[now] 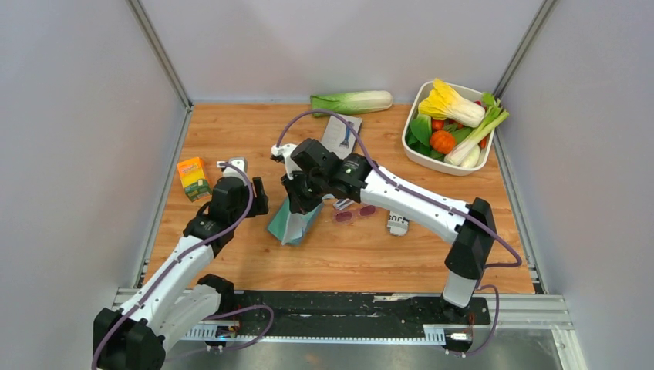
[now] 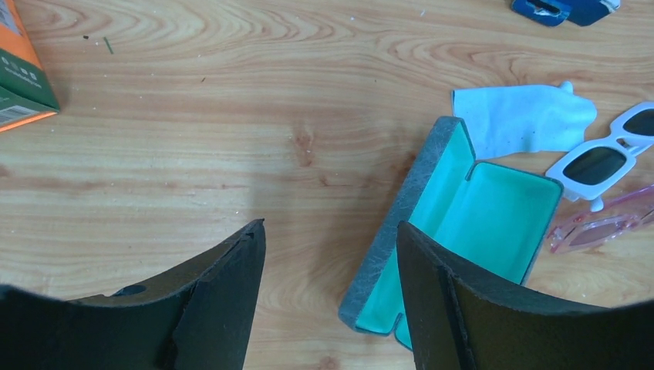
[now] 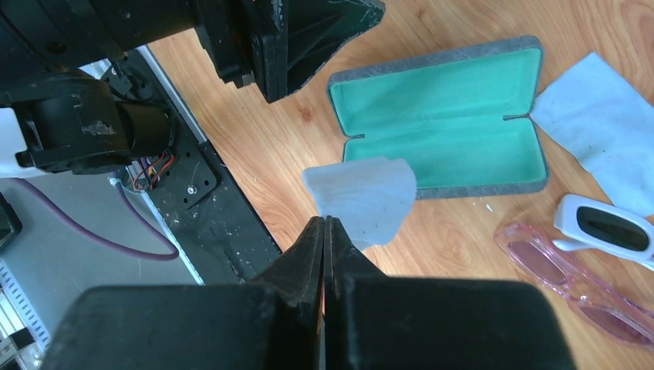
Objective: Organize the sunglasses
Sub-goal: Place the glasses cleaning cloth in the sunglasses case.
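The sunglasses (image 1: 354,214) (image 2: 600,228) (image 3: 574,284), pink with a thin frame, lie on the wood just right of the open grey case (image 1: 291,225) (image 2: 480,222) (image 3: 439,116) with teal lining. My right gripper (image 1: 298,200) (image 3: 325,220) hangs over the case's near side, shut on a small light blue cloth (image 3: 359,197) that dangles from its tips. My left gripper (image 1: 259,200) (image 2: 332,235) stands open, well above the table, to the left of the case. Its right finger (image 2: 432,270) overlaps the case's edge, and bare wood shows between the fingers.
White sunglasses (image 2: 600,158) (image 3: 609,227) with dark lenses lie beside the pink pair. Another light blue cloth (image 2: 524,119) (image 3: 598,127) lies flat by the case. An orange carton (image 1: 193,178) (image 2: 21,77) stands at the left, a Chinese cabbage (image 1: 352,102) and a white bowl (image 1: 443,163) of vegetables at the back.
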Robot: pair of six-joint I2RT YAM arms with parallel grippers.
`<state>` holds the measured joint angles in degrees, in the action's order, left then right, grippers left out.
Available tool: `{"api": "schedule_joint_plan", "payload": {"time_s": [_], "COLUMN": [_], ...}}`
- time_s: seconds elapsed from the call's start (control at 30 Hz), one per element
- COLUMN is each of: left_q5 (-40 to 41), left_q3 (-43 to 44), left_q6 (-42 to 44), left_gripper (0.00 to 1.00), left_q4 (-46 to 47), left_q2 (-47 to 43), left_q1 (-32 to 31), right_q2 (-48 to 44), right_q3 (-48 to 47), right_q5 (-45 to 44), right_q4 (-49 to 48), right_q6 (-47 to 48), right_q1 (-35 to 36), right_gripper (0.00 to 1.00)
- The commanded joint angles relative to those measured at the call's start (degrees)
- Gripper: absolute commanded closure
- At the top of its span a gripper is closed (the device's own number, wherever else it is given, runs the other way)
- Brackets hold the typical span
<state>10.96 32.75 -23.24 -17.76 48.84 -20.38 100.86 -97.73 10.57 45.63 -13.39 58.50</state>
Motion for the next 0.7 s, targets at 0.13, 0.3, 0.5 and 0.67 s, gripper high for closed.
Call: {"api": "schedule_joint_plan", "payload": {"time_s": [0.13, 0.3, 0.5, 0.67], "left_q5": [-4.02, -5.69, -7.27, -14.63], "left_q3": [-3.39, -5.33, -7.43, -12.09], "left_q6": [-1.72, -1.19, -1.45, -3.56], "left_gripper": [0.3, 0.31, 0.32, 0.34], "left_q4": [6.94, 6.77, 6.07, 9.13], "left_q2": [-5.14, -7.7, -10.16, -16.91], "left_q1": [1.05, 1.04, 1.05, 1.05], "right_q2": [5.4, 7.33, 8.48, 9.18], "right_q3": [-5.54, -5.27, -5.27, -6.15], "right_q5": [1.12, 2.61, 2.8, 0.78], "right_q4": [-0.53, -2.56, -4.23, -4.14], "right_q6": [-0.58, -1.9, -2.87, -2.87], "right_q1": [0.65, 0.65, 0.65, 0.48], "right_gripper": [1.0, 1.0, 1.0, 1.0]}}
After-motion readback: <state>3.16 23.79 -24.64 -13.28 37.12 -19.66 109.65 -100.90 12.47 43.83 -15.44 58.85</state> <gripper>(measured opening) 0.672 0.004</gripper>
